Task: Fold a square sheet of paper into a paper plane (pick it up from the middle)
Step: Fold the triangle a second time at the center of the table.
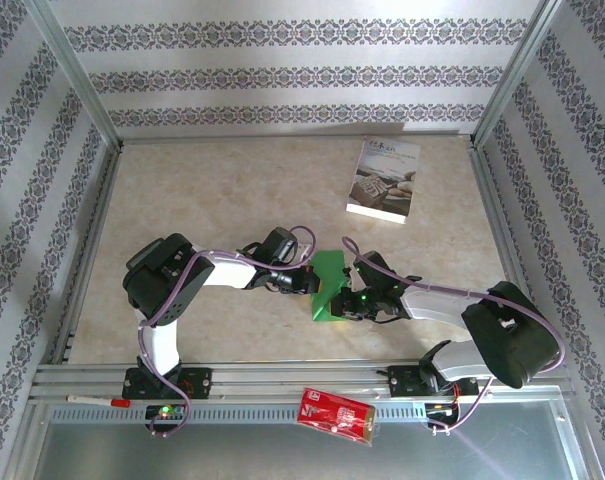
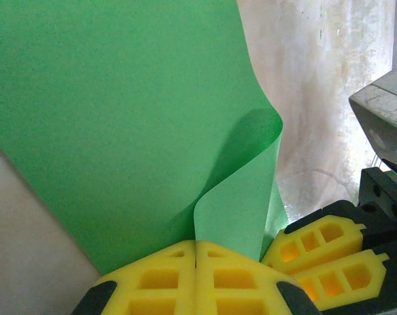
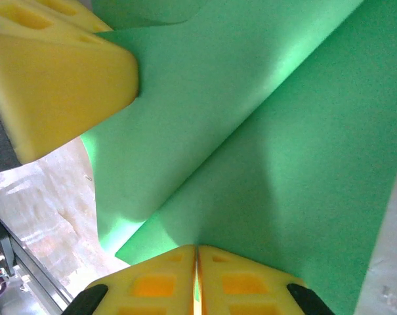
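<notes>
The green sheet (image 1: 332, 268) lies in the middle of the table (image 1: 232, 200), between both arms. The left gripper (image 2: 195, 252) is clenched on its curled edge, and the right gripper (image 3: 197, 252) pinches it too. For a good fold, I think the edges must meet exactly before the crease is pressed.

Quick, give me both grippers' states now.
Left gripper: closed, pinching the green paper.
Right gripper: closed, pinching the same green paper.
</notes>
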Controlling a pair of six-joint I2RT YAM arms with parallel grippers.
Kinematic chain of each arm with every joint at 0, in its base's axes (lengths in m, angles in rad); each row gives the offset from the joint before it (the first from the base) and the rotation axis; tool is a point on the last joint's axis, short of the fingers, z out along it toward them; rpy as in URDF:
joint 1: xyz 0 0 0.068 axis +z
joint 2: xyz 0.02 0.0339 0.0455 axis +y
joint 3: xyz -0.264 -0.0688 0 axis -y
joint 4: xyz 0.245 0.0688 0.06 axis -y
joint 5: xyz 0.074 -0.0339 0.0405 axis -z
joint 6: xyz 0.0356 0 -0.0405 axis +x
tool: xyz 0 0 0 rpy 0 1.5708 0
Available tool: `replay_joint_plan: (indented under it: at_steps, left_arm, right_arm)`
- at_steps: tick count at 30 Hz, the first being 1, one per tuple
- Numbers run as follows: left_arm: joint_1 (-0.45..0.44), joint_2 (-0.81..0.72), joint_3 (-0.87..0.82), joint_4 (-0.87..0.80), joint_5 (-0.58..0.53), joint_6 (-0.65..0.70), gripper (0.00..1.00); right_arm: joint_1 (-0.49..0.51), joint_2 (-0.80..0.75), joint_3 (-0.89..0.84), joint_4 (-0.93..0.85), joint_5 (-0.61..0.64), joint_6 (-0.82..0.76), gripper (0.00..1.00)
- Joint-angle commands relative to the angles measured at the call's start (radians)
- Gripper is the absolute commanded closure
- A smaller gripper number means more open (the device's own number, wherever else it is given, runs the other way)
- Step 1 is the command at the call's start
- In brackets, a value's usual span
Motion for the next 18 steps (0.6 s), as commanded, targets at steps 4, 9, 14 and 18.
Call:
replay_joint_plan:
  at_steps: [4, 9, 14, 18]
  left_arm:
    - [-0.027, 0.041, 0.014, -0.026, -0.043, 0.022, 1.00]
    - [-0.028, 0.063, 0.002, -0.083, -0.079, 0.046, 1.00]
    - [-0.029, 0.073, -0.006, -0.133, -0.111, 0.070, 1.00]
    - [-0.028, 0.080, -0.012, -0.143, -0.122, 0.070, 1.00]
  right_arm:
    - [-0.015, 0.000, 0.005, -0.060, 0.011, -0.034, 0.88]
    - [-0.011, -0.053, 0.027, -0.036, -0.020, -0.016, 0.85]
    - [0.028, -0.085, 0.045, 0.029, -0.029, 0.044, 0.83]
    - [0.071, -0.069, 0.047, 0.089, -0.016, 0.089, 0.83]
